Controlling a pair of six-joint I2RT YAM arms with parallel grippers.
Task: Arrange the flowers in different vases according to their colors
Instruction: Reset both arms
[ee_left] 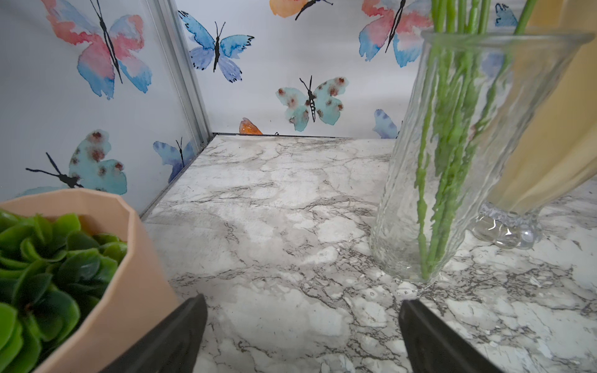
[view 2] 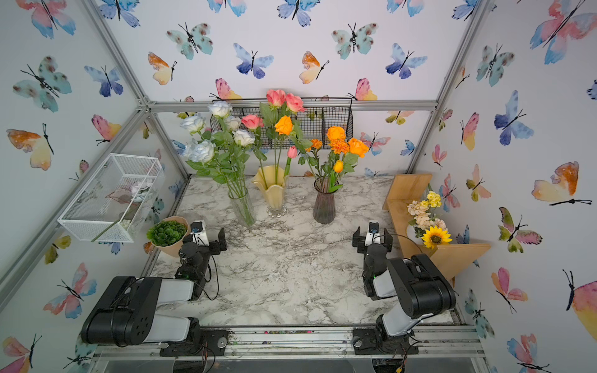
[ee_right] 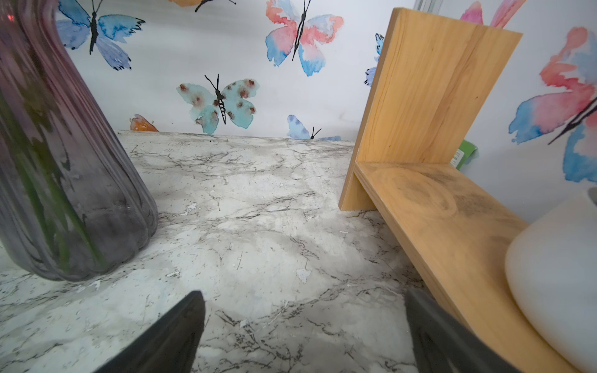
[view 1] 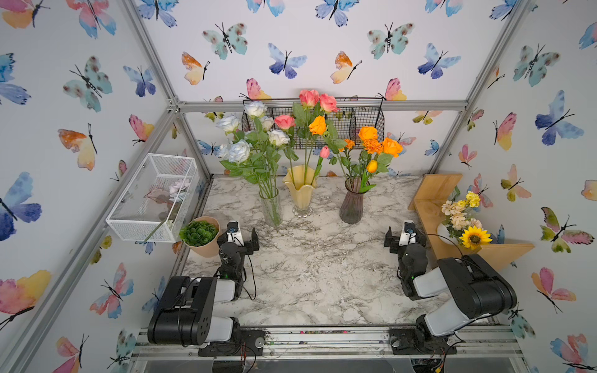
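Top views: my left end effector [view 1: 239, 238] and right end effector [view 1: 405, 238] spread wide, empty; tan pot [view 1: 208, 249] crowds left's nine o'clock, wooden shelf [view 1: 431, 206] right's three.

White and pale-blue roses [view 1: 239, 150], pink blooms [view 1: 309, 97] and orange blooms [view 1: 368, 133] are carried on green stems [view 1: 268, 184]. A clear vase [view 1: 270, 206], a yellow vase [view 1: 300, 190] and a ribbed purple vase [view 1: 351, 206] are seen. The table [view 1: 316, 264] is marbled grey-white; the walls [view 1: 307, 42] are printed with pastel butterflies.

We see a marble table [view 1: 316, 274]: succulent [view 1: 198, 233] at its left edge, shelf [view 1: 434, 187] with bouquet [view 1: 462, 214] at its right edge, black basket [view 1: 368, 121] above its back edge.
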